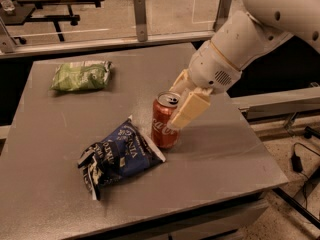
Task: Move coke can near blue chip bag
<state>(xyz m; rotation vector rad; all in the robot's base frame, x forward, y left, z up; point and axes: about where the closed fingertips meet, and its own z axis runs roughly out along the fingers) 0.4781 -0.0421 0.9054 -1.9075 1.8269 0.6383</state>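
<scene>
The gripper (pixel 173 107) is open around the coke can (pixel 161 128), one finger on each side of it. The can is near the middle of the table (pixel 227 156). The near finger (pixel 192 108) is a flat, cream-coloured, matte plastic wedge that lies slantwise across the can's right shoulder. Only a sliver of the far finger shows behind the rim, and its tip is hidden. The arm (pixel 236 48) is smooth white shell, rounded and bulging in segments, with a small speckled vent patch near the wrist. The top and right edges of the picture cut it off.

The can is a glossy red cylinder with white script and a dull silver lid, and its pull-tab opening is just visible. It stands roughly upright with its base at the table surface, though whether it fully rests there is unclear. It is just to the right of the blue chip bag (pixel 119 152). The bag's nearest corner reaches the foot of the can, but contact can't be made out.

The bag is crinkled dark blue and black foil with white lettering (too creased to read). It lies flat, its white crimped end bunched toward the front left. The table is plain grey with faint scuffs and a square edge. A light green chip bag (pixel 81 75), soft and puffy, lies well apart at the far left. A dark cable (pixel 300 156) trails on the speckled floor at the right.
</scene>
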